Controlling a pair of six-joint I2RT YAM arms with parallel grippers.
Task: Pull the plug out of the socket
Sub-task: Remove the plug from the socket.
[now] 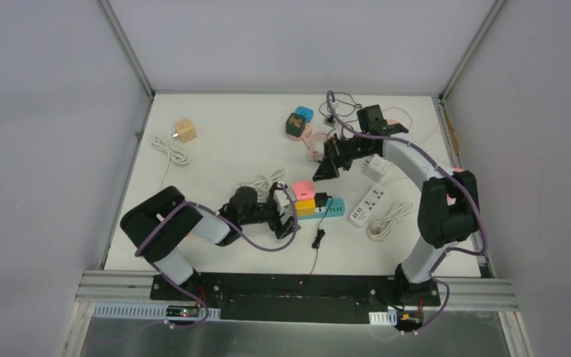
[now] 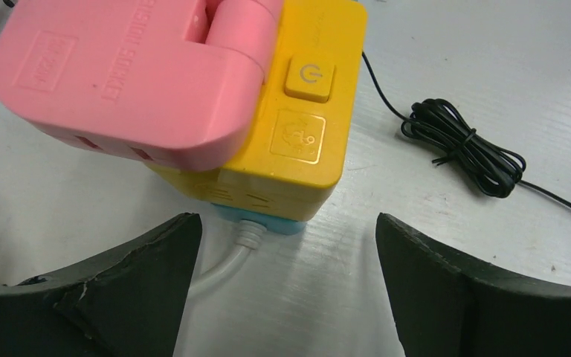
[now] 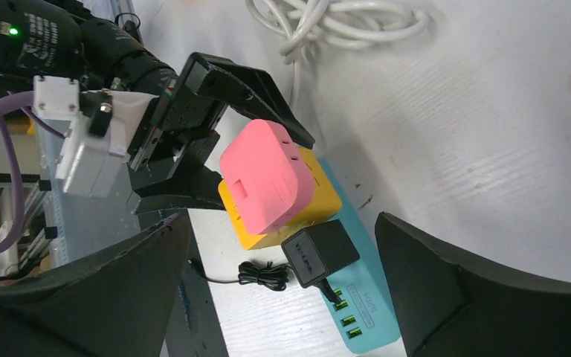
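Note:
A teal power strip [image 1: 333, 209] lies mid-table. A yellow cube socket [image 1: 305, 207] sits plugged on its left end, with a pink adapter [image 1: 302, 191] stacked on top and a black plug [image 1: 321, 200] beside them. My left gripper [image 1: 291, 216] is open, its fingers on either side of the strip's left end, touching nothing; the left wrist view shows the pink adapter [image 2: 134, 74], yellow socket [image 2: 305, 111] and strip end [image 2: 268, 221] just ahead of it [image 2: 286, 230]. My right gripper [image 1: 327, 167] is open and hovers above; its view shows the black plug [image 3: 320, 253] between its fingers [image 3: 279, 223].
A white power strip [image 1: 366, 204] with a coiled cord lies right of the teal one. A white adapter [image 1: 375, 166], a green cube [image 1: 295, 124], a wooden cube [image 1: 185, 131] and white cable coils [image 1: 264, 182] lie around. The black plug's thin cable [image 1: 317, 239] trails toward the near edge.

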